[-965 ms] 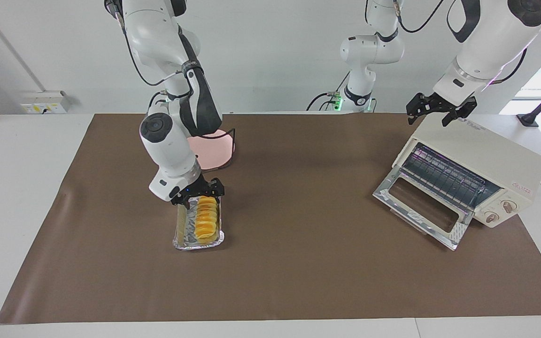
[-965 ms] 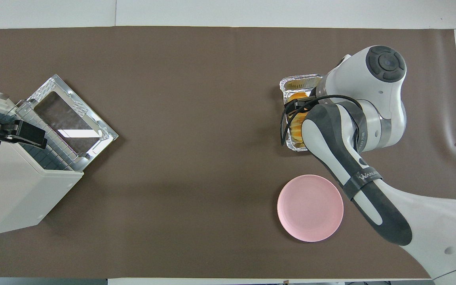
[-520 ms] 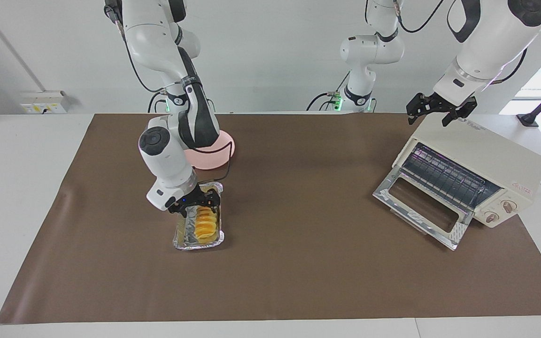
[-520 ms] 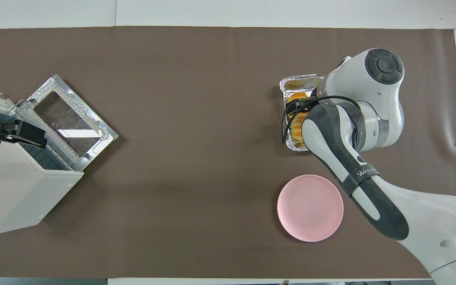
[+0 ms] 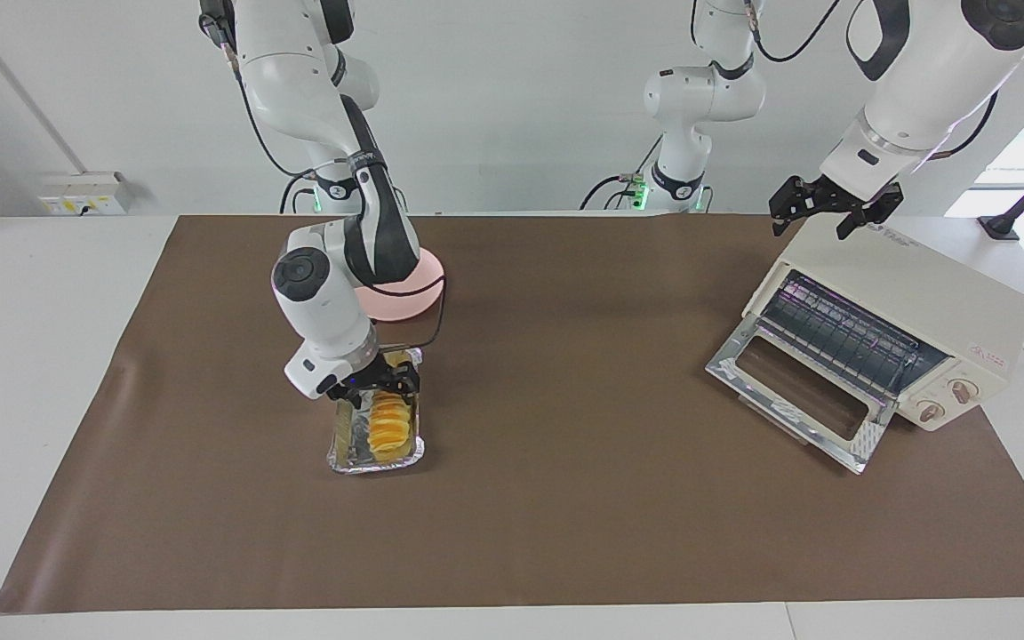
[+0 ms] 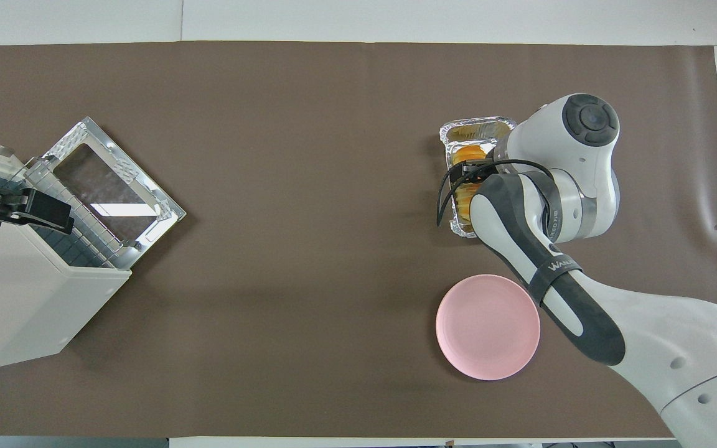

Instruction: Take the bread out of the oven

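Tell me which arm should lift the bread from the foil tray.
Right. The right gripper is already down at the bread in the foil tray; the left gripper waits over the oven.

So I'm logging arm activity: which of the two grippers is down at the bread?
The right gripper, low over the bread in the foil tray; the left gripper waits above the oven.

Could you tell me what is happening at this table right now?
The right gripper is down at the bread, which lies in a foil tray on the brown mat, around the middle of the loaf. A pink plate sits nearer to the robots than the tray. The oven stands at the left arm's end of the table with its door dropped open, and the left gripper waits over its top.
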`<action>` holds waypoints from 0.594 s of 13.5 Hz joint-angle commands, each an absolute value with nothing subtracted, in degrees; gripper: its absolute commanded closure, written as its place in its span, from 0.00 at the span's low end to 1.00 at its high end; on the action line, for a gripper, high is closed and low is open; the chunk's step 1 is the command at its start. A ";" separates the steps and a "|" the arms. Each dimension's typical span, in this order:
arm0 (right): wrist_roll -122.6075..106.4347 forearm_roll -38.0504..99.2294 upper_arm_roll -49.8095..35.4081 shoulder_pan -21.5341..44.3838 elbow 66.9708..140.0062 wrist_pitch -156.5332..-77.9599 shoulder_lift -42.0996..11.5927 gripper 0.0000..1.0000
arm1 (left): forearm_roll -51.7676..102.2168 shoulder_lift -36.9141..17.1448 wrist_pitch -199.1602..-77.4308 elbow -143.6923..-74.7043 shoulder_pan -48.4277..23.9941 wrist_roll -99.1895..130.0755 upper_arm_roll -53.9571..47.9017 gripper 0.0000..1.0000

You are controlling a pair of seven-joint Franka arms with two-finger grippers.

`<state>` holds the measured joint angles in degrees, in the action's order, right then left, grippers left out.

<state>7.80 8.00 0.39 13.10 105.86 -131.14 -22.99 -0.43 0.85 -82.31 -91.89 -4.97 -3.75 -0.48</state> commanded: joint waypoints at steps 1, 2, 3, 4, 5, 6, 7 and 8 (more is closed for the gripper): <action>8.44 8.79 -0.09 12.74 108.63 -133.51 -22.15 0.47 | 0.17 2.02 -83.06 -92.99 -4.83 -3.25 -0.26 0.00; 8.35 8.70 -0.09 12.66 108.55 -133.07 -22.15 0.79 | 0.09 2.02 -82.97 -92.99 -4.83 -3.25 -0.26 0.00; 8.35 8.70 -0.09 12.66 108.46 -132.89 -22.15 1.00 | 0.17 2.02 -83.06 -92.99 -4.83 -3.25 -0.35 0.00; 8.35 8.70 -0.09 12.66 108.46 -132.28 -21.97 1.00 | 0.18 2.02 -83.06 -92.99 -4.83 -3.25 -0.35 0.00; 8.52 8.70 -0.26 12.83 108.11 -130.97 -21.80 1.00 | 0.18 2.02 -83.06 -92.99 -4.83 -3.25 -0.35 0.00; 8.53 8.70 -0.26 12.75 107.58 -129.91 -21.27 1.00 | 0.18 2.02 -82.97 -92.90 -4.83 -3.25 -0.26 0.00; 8.44 8.70 -0.26 12.66 106.97 -128.68 -20.92 1.00 | 0.18 2.02 -83.06 -92.99 -4.83 -3.25 -0.26 0.00; 8.52 8.70 -0.18 12.66 105.05 -126.32 -20.48 1.00 | 0.18 2.02 -83.06 -92.90 -4.83 -3.25 -0.35 0.00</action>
